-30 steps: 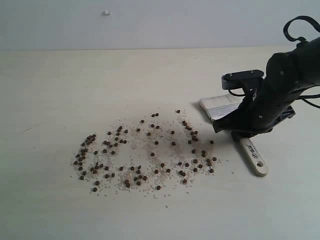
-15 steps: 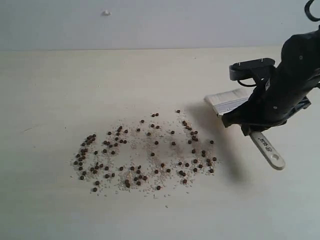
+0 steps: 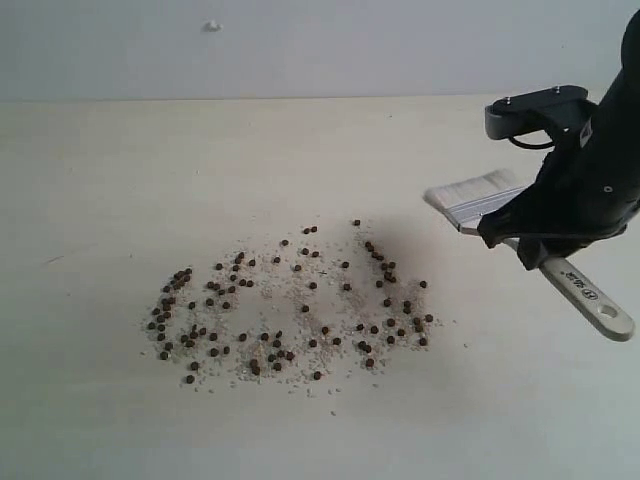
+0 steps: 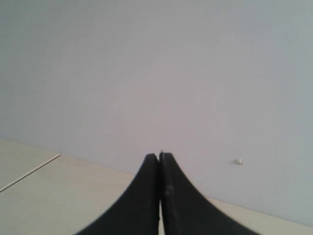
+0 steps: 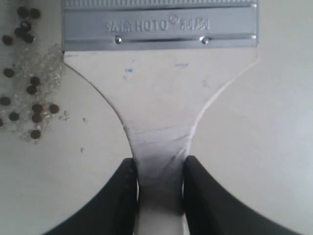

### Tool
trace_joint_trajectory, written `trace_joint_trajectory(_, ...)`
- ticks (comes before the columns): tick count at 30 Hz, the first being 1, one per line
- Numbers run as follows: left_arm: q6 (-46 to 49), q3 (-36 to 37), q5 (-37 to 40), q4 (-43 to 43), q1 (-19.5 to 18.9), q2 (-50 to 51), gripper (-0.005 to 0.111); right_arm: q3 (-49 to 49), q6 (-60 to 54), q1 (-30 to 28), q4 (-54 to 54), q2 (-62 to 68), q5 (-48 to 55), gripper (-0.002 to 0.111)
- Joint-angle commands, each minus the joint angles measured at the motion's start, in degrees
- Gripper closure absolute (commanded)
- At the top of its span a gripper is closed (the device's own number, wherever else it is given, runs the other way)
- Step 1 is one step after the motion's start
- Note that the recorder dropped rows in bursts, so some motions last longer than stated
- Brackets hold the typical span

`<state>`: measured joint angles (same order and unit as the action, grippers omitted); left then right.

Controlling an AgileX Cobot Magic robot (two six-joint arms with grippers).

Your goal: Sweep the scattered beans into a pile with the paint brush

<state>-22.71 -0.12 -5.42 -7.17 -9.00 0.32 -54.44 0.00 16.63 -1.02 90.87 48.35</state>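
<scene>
The beans point(image 3: 290, 305) lie scattered with whitish grit across the middle of the table, spread wide and not heaped; a few beans point(image 5: 29, 93) show in the right wrist view. My right gripper point(image 3: 520, 238) is shut on the paint brush point(image 3: 560, 260) and holds it in the air to the right of the beans. Its pale bristles point(image 3: 470, 195) point back-left, its wooden handle point(image 3: 590, 300) juts front-right. In the right wrist view my gripper point(image 5: 160, 171) clamps the handle neck below the silver ferrule point(image 5: 159, 24). My left gripper point(image 4: 160, 159) is shut on nothing, facing the wall.
The pale table point(image 3: 120, 180) ends at a grey wall point(image 3: 300, 40) behind. A small white speck point(image 3: 212, 25) sits on the wall. The brush casts a shadow point(image 3: 400, 235) on the right fringe of the beans.
My right gripper has lifted the paint brush off the table and carried it up and to the right. The beans have not moved.
</scene>
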Motion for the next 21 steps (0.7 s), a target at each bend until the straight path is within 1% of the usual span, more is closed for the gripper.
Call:
trace_joint_trajectory(1,0.17,0.12,0.1,0.35,0.43,-0.32,0.107,-0.49,-5.9,0.05,5.73,-2.7,0.2,0.108)
trace_joint_trajectory(5,0.28,0.12,0.1,0.35,0.43,-0.32,0.107,-0.49,-8.02,0.05,6.56,-2.7,1.01,0.108)
trace_joint_trajectory(13,-0.04,0.12,-12.83,0.35,0.43,-0.32,0.107,-3.04,-10.31,0.05,6.94,-2.58,2.87,0.108)
trace_joint_trajectory(14,-0.93,0.12,-13.55,0.35,0.43,-0.32,0.107,-3.41,-10.42,0.05,7.1,-2.58,3.22,0.108)
trace_joint_trajectory(17,-8.24,0.12,-15.07,0.35,0.43,-0.32,0.107,-4.84,-10.42,0.05,7.17,-2.07,5.69,0.108)
trace_joint_trajectory(18,-9.68,0.12,-16.97,0.35,0.43,-0.32,0.107,-5.46,-10.42,0.05,7.17,-1.8,6.68,0.108)
trace_joint_trajectory(20,-10.68,0.12,-24.39,0.05,0.43,-0.16,0.107,-6.62,-11.45,0.05,8.13,-1.21,9.0,0.108)
trace_joint_trajectory(21,-10.68,0.12,-27.48,-1.59,0.43,0.86,0.107,-7.17,-12.2,0.05,8.81,-1.11,9.49,0.108)
